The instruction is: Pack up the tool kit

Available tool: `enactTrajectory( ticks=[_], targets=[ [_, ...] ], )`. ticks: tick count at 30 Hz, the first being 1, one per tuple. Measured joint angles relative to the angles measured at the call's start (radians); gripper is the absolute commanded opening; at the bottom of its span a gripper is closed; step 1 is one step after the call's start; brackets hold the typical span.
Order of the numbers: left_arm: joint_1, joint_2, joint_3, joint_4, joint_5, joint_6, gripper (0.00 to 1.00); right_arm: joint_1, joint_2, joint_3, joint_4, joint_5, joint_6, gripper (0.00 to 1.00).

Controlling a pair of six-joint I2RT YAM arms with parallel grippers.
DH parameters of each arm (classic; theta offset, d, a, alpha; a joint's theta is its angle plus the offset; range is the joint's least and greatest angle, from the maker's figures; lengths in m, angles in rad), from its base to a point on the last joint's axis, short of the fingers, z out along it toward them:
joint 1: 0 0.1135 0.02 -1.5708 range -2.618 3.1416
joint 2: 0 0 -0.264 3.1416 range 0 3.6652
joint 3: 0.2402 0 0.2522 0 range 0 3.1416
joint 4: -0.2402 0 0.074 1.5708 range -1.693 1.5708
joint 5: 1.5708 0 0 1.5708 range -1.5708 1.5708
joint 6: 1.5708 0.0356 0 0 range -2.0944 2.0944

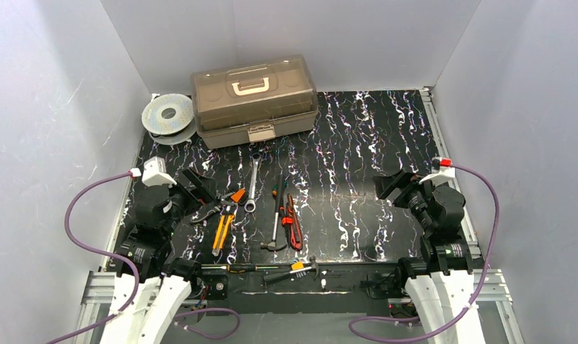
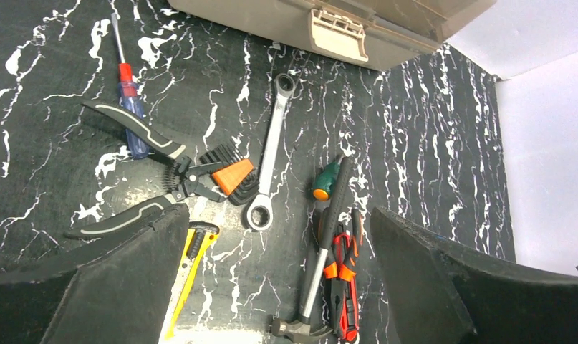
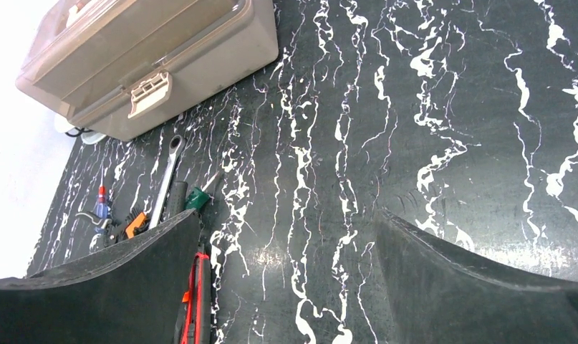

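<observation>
**One shut toolbox at the back, hand tools loose in front**

One tan-brown toolbox (image 1: 253,100) stands at the far edge of the black marbled table (image 1: 364,158), left of centre. Its smoky lid is down, its beige handle lies flat on top, and its front latch (image 2: 336,32) is folded shut. A round grey spool (image 1: 167,115) lies just beside its left end.

None of the hand tools is in the box; they lie spread on the table in front of it. A ratchet wrench (image 2: 270,154) points at the latch, its ring end towards the arms. To its left sit an orange-cased hex key set (image 2: 232,175) touching the wrench, grey-handled pliers (image 2: 178,179) with their handles splayed, a blue and red screwdriver (image 2: 132,107) and a yellow utility knife (image 2: 189,269). To its right lie a green-handled screwdriver (image 2: 327,183), a hammer (image 2: 321,265) with its head nearest the arms, and red and black pliers (image 2: 345,287) pressed against the hammer's shaft. One more slim tool with an orange band (image 1: 293,269) lies along the near edge; I cannot tell its kind.

The left gripper (image 2: 277,212) hangs above the left cluster, jaws wide, holding nothing. The right gripper (image 3: 286,212) hangs over bare table well to the right of the tools, jaws also wide and empty.
</observation>
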State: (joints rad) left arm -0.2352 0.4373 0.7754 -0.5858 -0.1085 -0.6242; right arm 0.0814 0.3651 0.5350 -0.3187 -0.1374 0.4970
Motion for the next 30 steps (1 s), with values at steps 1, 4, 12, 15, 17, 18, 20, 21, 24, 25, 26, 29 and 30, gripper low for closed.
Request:
enactTrajectory(
  ticks=[1, 4, 12, 15, 17, 18, 20, 21, 24, 25, 26, 29, 30],
  targets=[
    [0.000, 0.005, 0.001, -0.001, -0.009, -0.003, 0.98, 0.000, 0.005, 0.000, 0.000, 0.001, 0.006, 0.98],
    [0.000, 0.037, 0.018, -0.003, -0.037, -0.004, 0.98, 0.000, 0.027, 0.000, 0.004, 0.002, 0.045, 0.98],
    [0.000, 0.313, 0.135, 0.091, -0.039, 0.062, 0.98, 0.000, 0.226, 0.048, 0.059, -0.034, 0.156, 0.98],
    [0.005, 0.490, 0.268, 0.097, -0.047, 0.091, 0.98, 0.003, 0.378, 0.135, 0.095, -0.068, 0.195, 0.98],
    [0.018, 0.616, 0.365, 0.114, -0.056, 0.108, 0.98, 0.016, 0.495, 0.210, 0.131, -0.081, 0.219, 0.98],
    [0.030, 0.673, 0.408, 0.124, -0.057, 0.115, 0.98, 0.028, 0.554, 0.252, 0.148, -0.083, 0.228, 0.98],
    [0.069, 0.772, 0.476, 0.147, -0.048, 0.124, 0.98, 0.059, 0.664, 0.343, 0.168, -0.079, 0.238, 0.98],
    [0.090, 0.808, 0.495, 0.162, -0.041, 0.125, 0.98, 0.077, 0.719, 0.392, 0.177, -0.077, 0.240, 0.98],
    [0.168, 0.903, 0.532, 0.208, -0.009, 0.123, 0.98, 0.121, 0.872, 0.543, 0.209, -0.071, 0.245, 0.98],
    [0.185, 0.926, 0.538, 0.221, -0.006, 0.123, 0.98, 0.134, 0.922, 0.593, 0.218, -0.071, 0.247, 0.98],
    [0.205, 0.956, 0.552, 0.230, -0.003, 0.123, 0.98, 0.145, 0.972, 0.644, 0.228, -0.071, 0.249, 0.98],
    [0.231, 1.048, 0.621, 0.247, 0.003, 0.124, 0.98, 0.168, 1.101, 0.764, 0.243, -0.072, 0.252, 0.98],
    [0.239, 1.082, 0.654, 0.252, 0.010, 0.125, 0.98, 0.172, 1.144, 0.804, 0.245, -0.072, 0.252, 0.98]
  ],
)
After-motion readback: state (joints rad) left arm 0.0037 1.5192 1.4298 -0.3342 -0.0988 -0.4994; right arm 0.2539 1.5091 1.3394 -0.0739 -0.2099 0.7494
